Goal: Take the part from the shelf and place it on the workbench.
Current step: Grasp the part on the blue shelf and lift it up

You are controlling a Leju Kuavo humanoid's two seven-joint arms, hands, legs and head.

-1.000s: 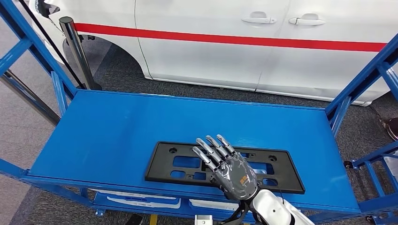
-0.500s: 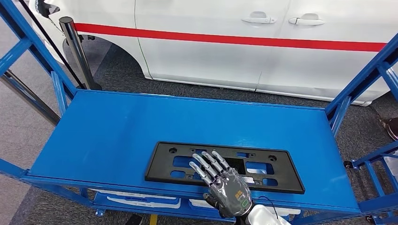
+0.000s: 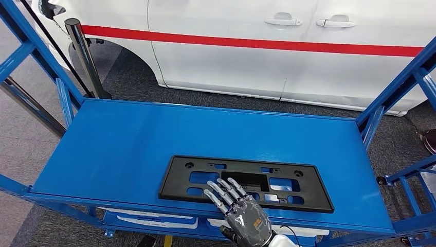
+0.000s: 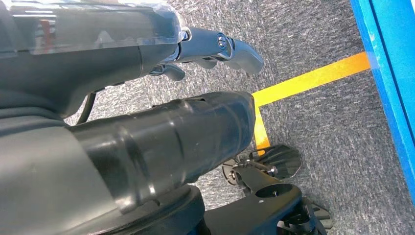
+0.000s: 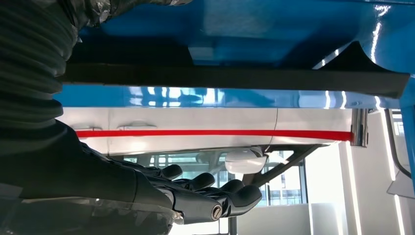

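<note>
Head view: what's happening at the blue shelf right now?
The robot's right hand, fingers spread and holding nothing, is over the near edge of a black plastic mounting panel lying flat on the blue shelf. The part is not yet gripped or lifted. The left hand hangs down by the carpeted floor, beside a yellow floor line. A white car stands behind.

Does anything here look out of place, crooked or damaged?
Nothing stands out. The black part lies flat on the blue shelf, slightly skewed to its front edge, no visible damage. The right hand hovers open over its near edge.

Head view looks down on the shelf (image 3: 128,144) — wrist views sit low, close.
</note>
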